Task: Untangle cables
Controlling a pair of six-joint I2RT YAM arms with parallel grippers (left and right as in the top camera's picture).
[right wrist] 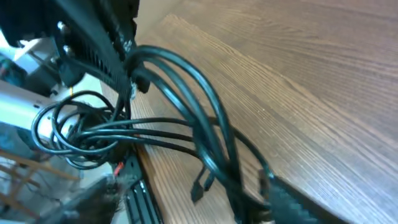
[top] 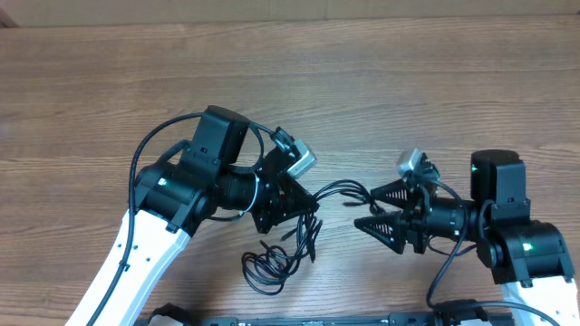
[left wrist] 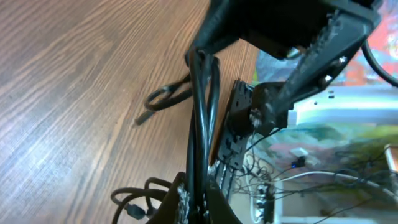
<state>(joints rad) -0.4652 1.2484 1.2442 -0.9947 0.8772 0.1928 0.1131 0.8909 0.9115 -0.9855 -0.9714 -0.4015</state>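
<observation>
The left pincer (top: 304, 210) is closed on the cables (top: 337, 189). In the left wrist view several thin black strands run straight through the clamp, pinched side by side between its two fingers.

From that grip a bundle of strands arcs toward the right pincer (top: 373, 208), which stands close by and faces the left one. Its jaws are spread wide, so it is open. The right wrist view shows the strands curving down from the left pincer to the far finger (right wrist: 298, 200) of the right one. Whether they touch that finger I cannot tell.

Just below the arc, between the two pincers, a loose end hangs with a small plug (right wrist: 198, 193) above the wood.

On the near side of the left pincer, toward the arm bases, the rest of the cables hang in a loose coil (top: 272, 264) above the worktop (top: 272, 72).

In the left wrist view another loop hangs in the air by the right pincer. It ends in a short dark connector (left wrist: 142, 119).
</observation>
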